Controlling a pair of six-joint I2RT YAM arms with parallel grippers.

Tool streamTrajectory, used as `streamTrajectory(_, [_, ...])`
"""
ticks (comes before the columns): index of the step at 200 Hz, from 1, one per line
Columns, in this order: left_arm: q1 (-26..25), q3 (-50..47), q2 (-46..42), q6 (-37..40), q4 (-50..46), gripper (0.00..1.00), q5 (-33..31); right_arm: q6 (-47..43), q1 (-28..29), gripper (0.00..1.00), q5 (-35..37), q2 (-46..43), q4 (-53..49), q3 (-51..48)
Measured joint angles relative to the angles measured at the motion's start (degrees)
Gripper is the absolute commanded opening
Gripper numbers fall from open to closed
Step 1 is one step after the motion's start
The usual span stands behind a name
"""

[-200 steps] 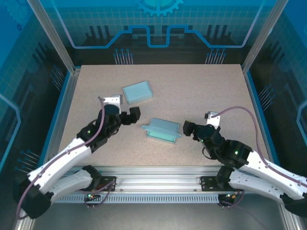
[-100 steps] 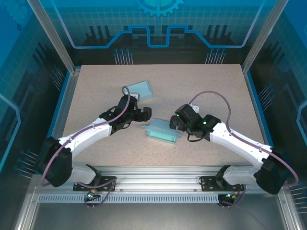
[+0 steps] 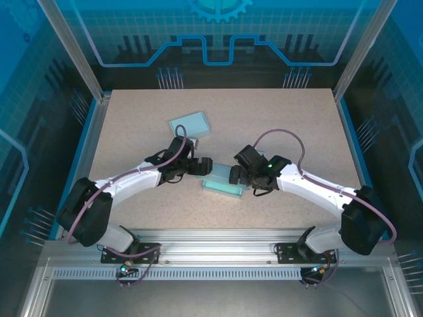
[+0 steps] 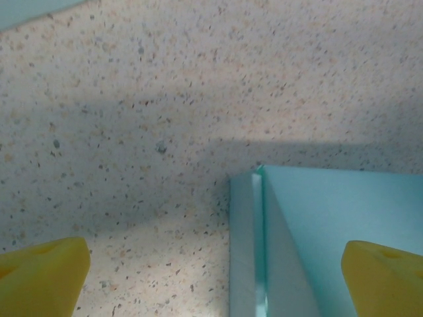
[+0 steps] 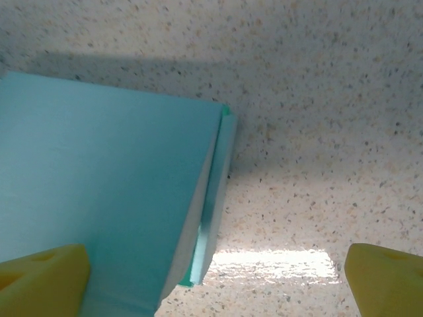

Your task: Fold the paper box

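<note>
The paper box (image 3: 223, 186) is a pale teal, partly folded carton lying flat in the middle of the table. My left gripper (image 3: 202, 166) is at its left end, open. In the left wrist view the box's corner and side flap (image 4: 317, 231) lie between my yellow fingertips (image 4: 43, 277), nearer the right one, and the left gripper (image 4: 215, 287) holds nothing. My right gripper (image 3: 236, 175) is at the box's right end, open. In the right wrist view the box (image 5: 112, 185) with its edge flap reaches in from the left, and the right gripper (image 5: 215, 284) grips nothing.
A second pale teal box (image 3: 190, 124), closed and flat, lies behind the left arm. The speckled table (image 3: 291, 125) is bounded by aluminium frame posts and blue walls at its sides and back.
Both arms have moved a little further inward and down over the middle of the table, closing in on the box from either end. The box has barely moved. Both grippers stayed open.
</note>
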Motion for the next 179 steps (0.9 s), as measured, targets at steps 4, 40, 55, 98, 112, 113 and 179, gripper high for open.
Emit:
streamTrajectory(4, [0.0, -0.2, 0.1, 0.0, 0.0, 0.99, 0.0, 0.1, 0.0, 1.00, -0.2, 0.2, 0.0, -0.2])
streamTrajectory(40, [-0.3, -2.9, 0.7, -1.2, 0.2, 0.99, 0.0, 0.7, 0.0, 0.96, -1.2, 1.1, 0.4, -1.1])
streamTrajectory(55, [-0.5, -3.4, 0.7, -1.8, 0.4, 0.99, -0.2, 0.7, 0.0, 0.93, -1.4, 1.5, 0.8, -1.8])
streamTrajectory(98, [-0.7, -4.6, 3.1, -4.8, 1.1, 0.88, -0.7, 1.3, -0.4, 0.74, -1.9, 3.5, 1.6, -2.5])
streamTrajectory(112, [-0.7, -5.2, 3.8, -5.8, 1.0, 0.84, -0.7, 1.5, -0.5, 0.73, -2.2, 4.5, 2.1, -2.6])
streamTrajectory(113, [-0.7, -5.2, 3.8, -5.8, 1.0, 0.83, -0.7, 1.5, -0.5, 0.73, -2.2, 4.5, 2.1, -2.6])
streamTrajectory(179, [-0.7, -6.9, 4.5, -8.2, 1.7, 0.79, -0.7, 1.5, -0.7, 0.71, -3.4, 8.5, 4.2, -2.7])
